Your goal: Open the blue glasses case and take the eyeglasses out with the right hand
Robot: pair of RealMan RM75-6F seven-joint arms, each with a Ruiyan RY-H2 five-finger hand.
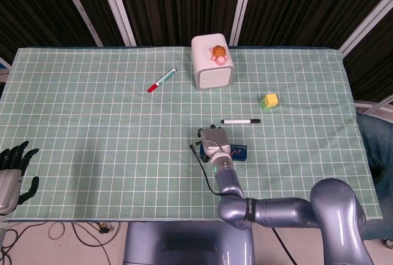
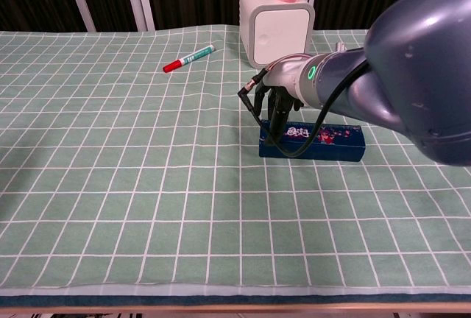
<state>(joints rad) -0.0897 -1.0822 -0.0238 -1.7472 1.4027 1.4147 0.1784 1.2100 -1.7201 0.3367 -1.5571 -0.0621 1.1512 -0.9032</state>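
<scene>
2 hands show: the right hand [image 2: 278, 108] sits over the left end of the closed blue case [image 2: 324, 142] near table centre, though its arm hides whether the fingers grasp anything, so I cannot tell. The left hand [image 1: 13, 170] rests at 8 o'clock off the cloth [image 1: 92, 130], fingers apart, holding nothing.

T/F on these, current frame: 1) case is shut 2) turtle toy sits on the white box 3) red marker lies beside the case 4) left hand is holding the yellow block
1) True: the case lies flat, lid down.
2) True: the turtle toy is on top of the white box.
3) False: the red marker lies far off; the black marker is the near one.
4) False: the left hand is empty at the table's edge; the yellow block rests on the cloth.
</scene>
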